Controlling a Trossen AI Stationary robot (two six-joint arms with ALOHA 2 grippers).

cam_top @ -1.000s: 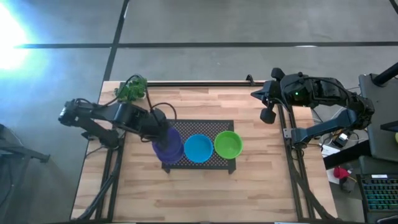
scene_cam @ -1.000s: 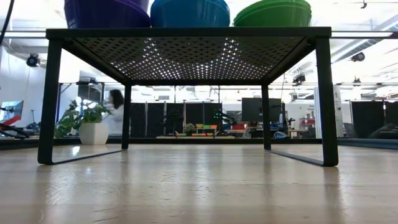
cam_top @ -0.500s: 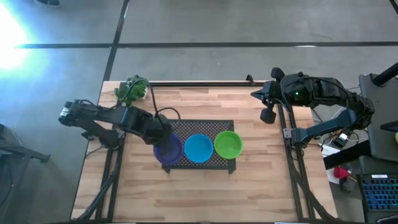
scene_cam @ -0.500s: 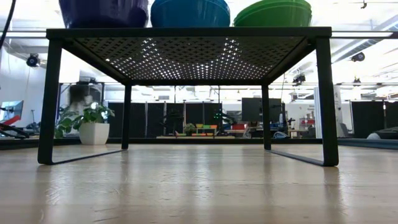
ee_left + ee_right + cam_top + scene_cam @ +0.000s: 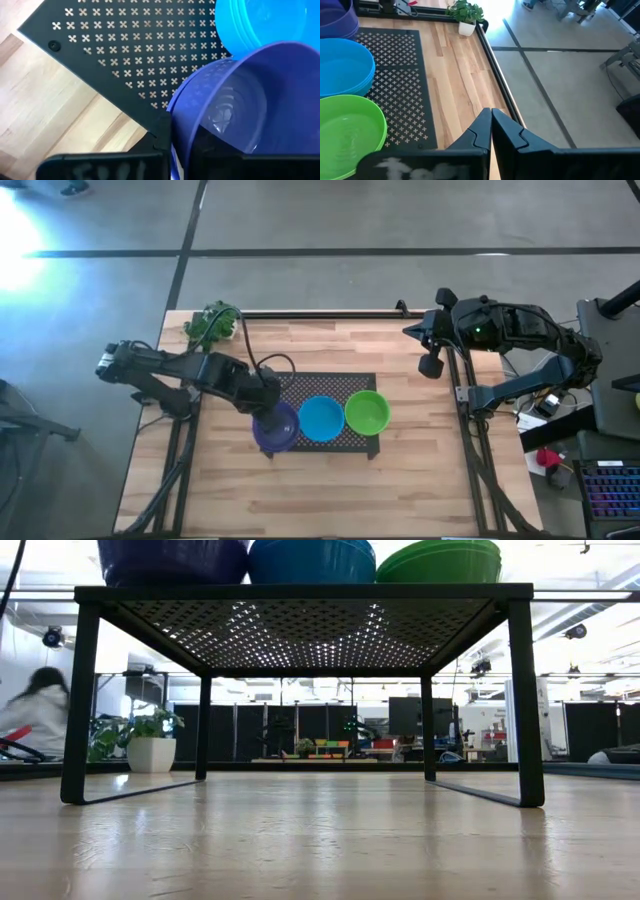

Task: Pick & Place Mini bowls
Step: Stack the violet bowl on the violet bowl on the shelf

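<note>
The left claw (image 5: 268,406) was seen over the purple bowl (image 5: 275,426), one finger inside its wall and one outside; whether the wall was pinched could not be told. The bowl sat at the mat's (image 5: 335,385) end, beside the blue bowl (image 5: 320,418), beyond which the green bowl (image 5: 367,412) lay. If the claw were lifted unspread, the bowl could be dragged onto the desk (image 5: 330,480). The right claw (image 5: 491,121) was parked, pressed together.

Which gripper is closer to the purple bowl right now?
Left. The left gripper is right at the purple bowl on the black mesh stand. The right gripper waits at the table's far right edge, well away.
</note>
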